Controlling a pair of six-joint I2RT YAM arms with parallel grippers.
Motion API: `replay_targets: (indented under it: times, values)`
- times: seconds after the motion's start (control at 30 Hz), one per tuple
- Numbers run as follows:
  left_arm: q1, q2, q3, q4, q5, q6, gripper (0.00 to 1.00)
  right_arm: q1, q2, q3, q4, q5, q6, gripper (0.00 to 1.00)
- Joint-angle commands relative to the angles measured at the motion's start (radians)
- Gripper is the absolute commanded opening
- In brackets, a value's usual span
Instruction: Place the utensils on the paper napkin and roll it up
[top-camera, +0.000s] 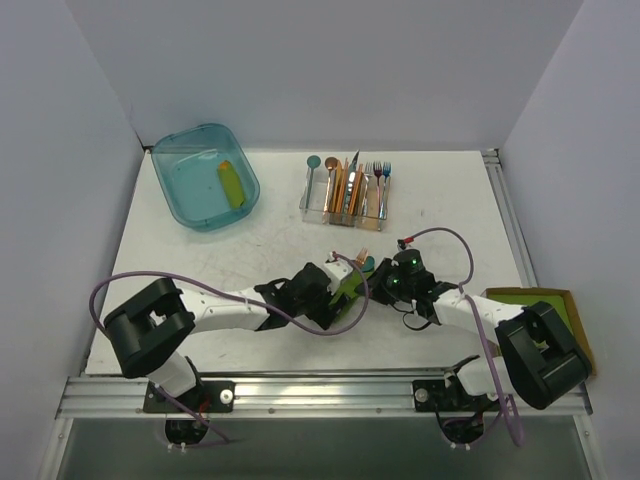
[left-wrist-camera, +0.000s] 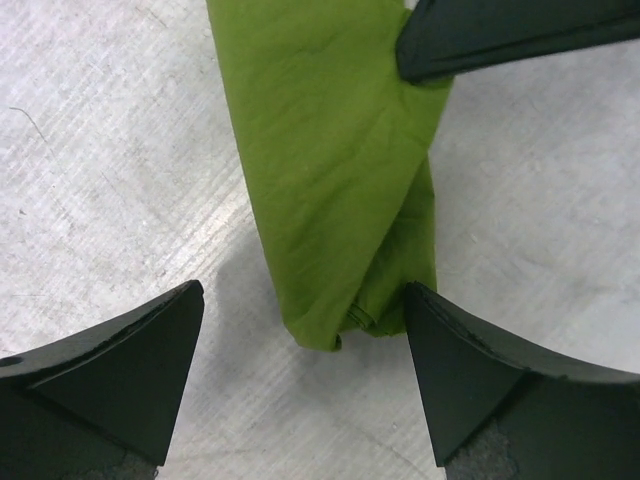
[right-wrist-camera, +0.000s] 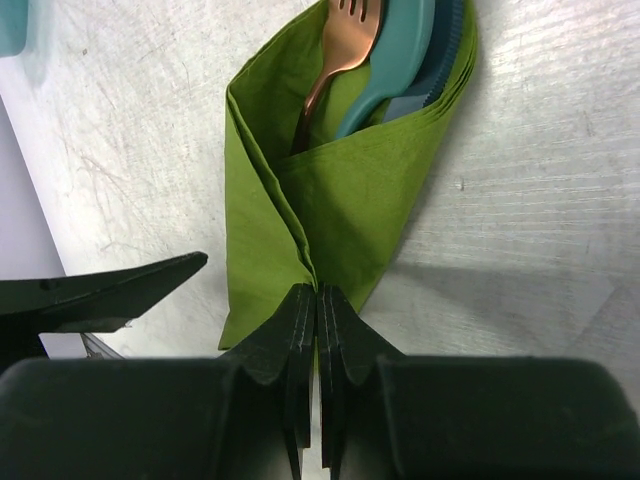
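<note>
napkin (right-wrist-camera: 350, 200): lime green, folded over into a loose wrap. It lies flat on the table (top-camera: 260, 240) near the middle, a bit toward 6 o'clock in the top view, between the two claws.
fork (right-wrist-camera: 345, 40): copper, tucked inside the wrap. The tines stick out of the open end at 12 o'clock in the right wrist view.
spoon (right-wrist-camera: 395, 60): teal, also in the wrap, touching the fork on its 3 o'clock side. The wide end pokes out of the same opening.
dark blue piece (right-wrist-camera: 448, 45): under the spoon at the 1 o'clock corner of the wrap, with a ridged edge. Cannot tell what kind of piece it is.
right claw (right-wrist-camera: 318, 295): clenched on the napkin. The fingers are pressed together with the paper flap pinched between them, at the 6 o'clock end of the wrap in its own view.
left claw (left-wrist-camera: 302, 290): released, fingers wide apart. It straddles the closed narrow end of the napkin without clamping it. The 3 o'clock finger is right at the paper edge, and I cannot tell if it touches.
left wrist view: one dark finger of the right claw shows at 1 o'clock, on the napkin edge.
bin (top-camera: 175, 190): teal plastic, at 10 o'clock on the table, well apart from the napkin.
roll (top-camera: 231, 184): yellow-green, lying inside the bin.
caddy (top-camera: 312, 205): clear plastic, at 12 o'clock.
cutlery (top-camera: 350, 180): mixed colours, bunched in the caddy.
stack (top-camera: 560, 305): green sheets rimmed with brown cardboard, at the 4 o'clock table edge, just beside the right arm.
</note>
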Motion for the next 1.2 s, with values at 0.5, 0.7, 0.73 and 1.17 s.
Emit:
replay_targets:
  times: [0.5,0.7,0.73,1.17]
  values:
    - [-0.006,0.091,0.091,0.0,-0.028,-0.01,0.84,-0.006,-0.047,0.036,-0.047,0.027,-0.007,0.0]
    - [-0.007,0.107,0.071,-0.004,-0.037,-0.026,0.83,-0.009,-0.059,0.049,-0.075,0.035,-0.012,0.0]
    - [-0.007,0.11,0.072,-0.007,-0.036,-0.026,0.83,-0.012,-0.063,0.051,-0.087,0.037,-0.013,0.0]
    - [0.001,0.17,0.1,-0.032,-0.021,-0.047,0.82,-0.014,-0.178,-0.026,-0.147,0.06,0.008,0.0]
